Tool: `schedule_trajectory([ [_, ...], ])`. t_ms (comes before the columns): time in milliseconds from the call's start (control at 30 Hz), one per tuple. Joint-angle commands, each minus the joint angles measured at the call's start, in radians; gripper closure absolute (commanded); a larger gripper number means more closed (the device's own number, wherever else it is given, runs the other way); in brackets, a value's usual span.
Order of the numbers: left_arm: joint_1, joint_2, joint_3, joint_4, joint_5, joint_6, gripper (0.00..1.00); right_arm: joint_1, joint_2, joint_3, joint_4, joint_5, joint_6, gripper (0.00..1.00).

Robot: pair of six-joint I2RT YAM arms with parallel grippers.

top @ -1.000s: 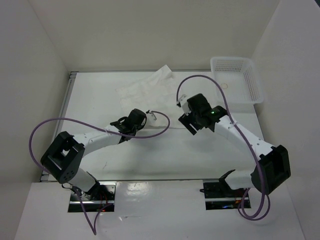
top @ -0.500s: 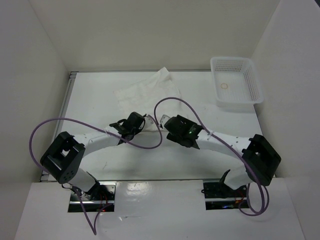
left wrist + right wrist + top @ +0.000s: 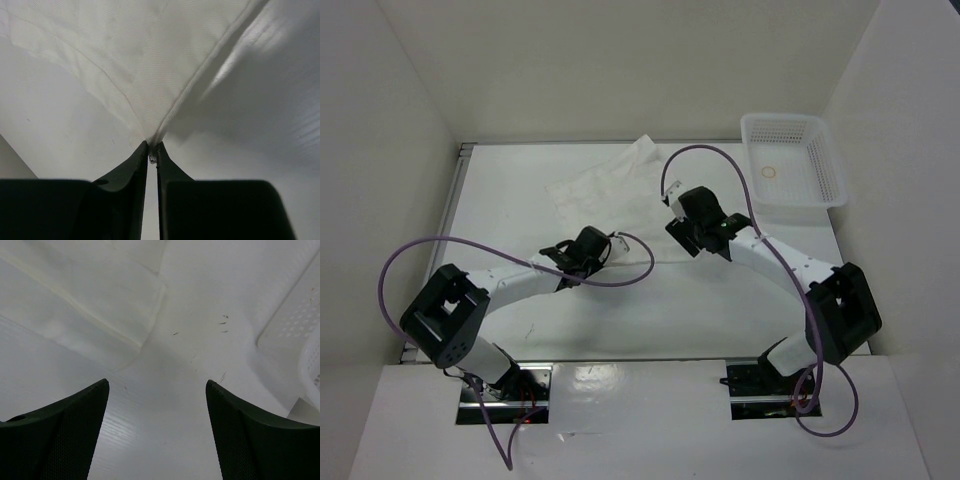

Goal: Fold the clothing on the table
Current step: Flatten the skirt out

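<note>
The clothing (image 3: pixel 608 178) is a thin white garment spread on the far middle of the table (image 3: pixel 740 290), with one corner drawn toward the near side. My left gripper (image 3: pixel 619 240) is shut on that corner. In the left wrist view the dark fingertips (image 3: pixel 145 152) pinch the fabric point, and the clothing (image 3: pixel 150 60) fans out taut beyond them, with a hem running up to the right. My right gripper (image 3: pixel 675 200) hovers just right of the clothing, open and empty. The right wrist view shows that gripper (image 3: pixel 157 385) wide apart over bare table, with the clothing's edge (image 3: pixel 90 295) at upper left.
A white perforated basket (image 3: pixel 795 170) stands at the far right corner of the table; its wall (image 3: pixel 300 325) shows at the right of the right wrist view. Purple cables loop over both arms. White walls enclose the table on three sides.
The right arm swung in low toward the left gripper, then moved back up and right beside the clothing, staying open. The clothing stayed loosely spread. The left gripper kept its grip.
</note>
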Motion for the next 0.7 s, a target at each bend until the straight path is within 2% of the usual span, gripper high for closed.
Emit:
schedule_trajectory([
  [0, -0.023, -0.047, 0.027, -0.029, 0.034, -0.029, 0.83, -0.002, -0.041, 0.013, -0.015, -0.046, 0.026, 0.17],
  [67, -0.023, -0.071, 0.027, -0.068, 0.034, -0.042, 0.65, -0.002, -0.05, 0.013, -0.024, -0.035, 0.017, 0.17],
  [167, -0.023, -0.116, 0.038, -0.127, 0.061, -0.077, 0.5, -0.011, -0.059, 0.002, -0.024, -0.023, 0.017, 0.16],
  [200, -0.012, -0.138, 0.053, -0.141, 0.079, -0.086, 0.39, -0.011, -0.059, 0.002, -0.024, -0.023, 0.017, 0.16],
  [333, 0.106, -0.176, 0.116, -0.196, 0.146, -0.135, 0.19, -0.033, -0.016, 0.011, -0.015, -0.055, 0.028, 0.16],
  [433, 0.22, -0.199, 0.163, -0.207, 0.234, -0.173, 0.1, -0.033, 0.046, 0.086, -0.027, -0.089, 0.061, 0.16],
  [567, 0.374, -0.199, 0.251, -0.278, 0.404, -0.23, 0.06, -0.033, 0.175, 0.246, -0.073, -0.139, 0.12, 0.16],
  [667, 0.472, -0.189, 0.331, -0.348, 0.53, -0.261, 0.04, -0.033, 0.218, 0.3, -0.082, -0.158, 0.131, 0.16],
])
